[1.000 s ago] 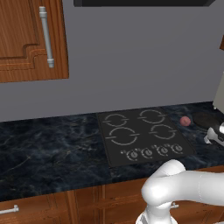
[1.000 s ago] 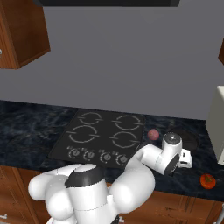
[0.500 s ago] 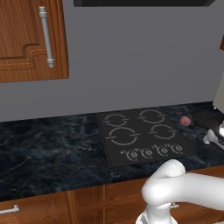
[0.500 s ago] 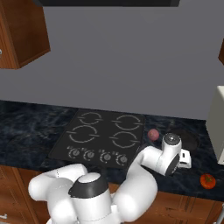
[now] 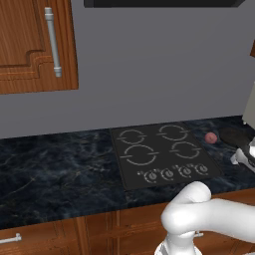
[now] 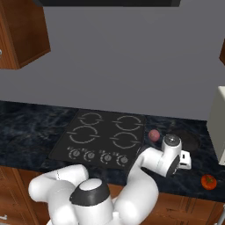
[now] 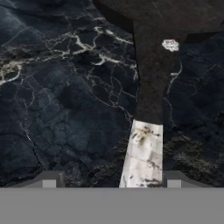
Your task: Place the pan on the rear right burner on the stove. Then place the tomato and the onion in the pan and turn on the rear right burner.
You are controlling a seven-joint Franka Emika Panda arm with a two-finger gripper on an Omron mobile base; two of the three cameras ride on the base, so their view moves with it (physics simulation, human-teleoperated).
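Right of the stove (image 6: 105, 134), the black pan (image 7: 168, 15) shows a dark handle with a pale mottled tip between the gripper's (image 7: 109, 180) parted fingers, contact indiscernible.

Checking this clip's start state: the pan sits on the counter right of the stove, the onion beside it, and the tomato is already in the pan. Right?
Not quite. The tomato lies on the counter, well clear of the pan, as the right base view shows. The onion beside the pan and the stove placement are right.
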